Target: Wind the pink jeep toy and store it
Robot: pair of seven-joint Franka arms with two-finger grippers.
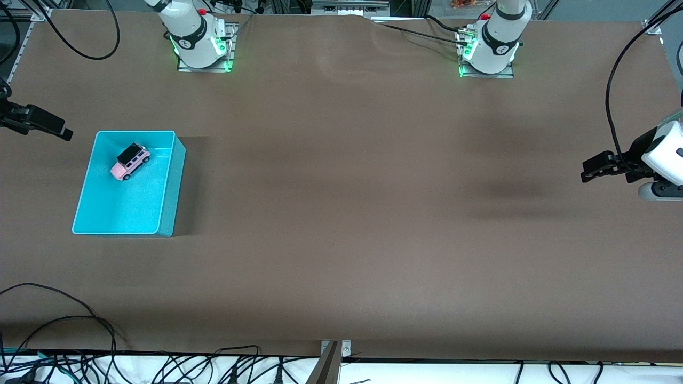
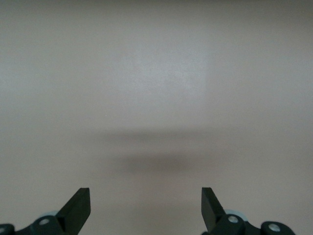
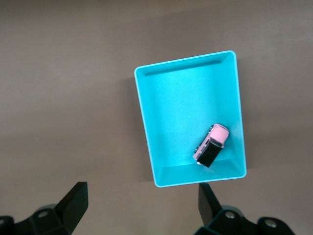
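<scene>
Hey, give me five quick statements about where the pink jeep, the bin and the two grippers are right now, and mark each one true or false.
1. The pink jeep toy sits inside the cyan bin. True.
2. The jeep lies in the part of the bin nearest the front camera. False: it is in the part farther from that camera, toward the robot bases.
3. The right gripper is shut on the jeep. False: it is open and empty, up over the table beside the bin at the right arm's end.
4. The left gripper is open over bare table at the left arm's end. True.
5. The bin stands at the left arm's end of the table. False: it is at the right arm's end.
</scene>
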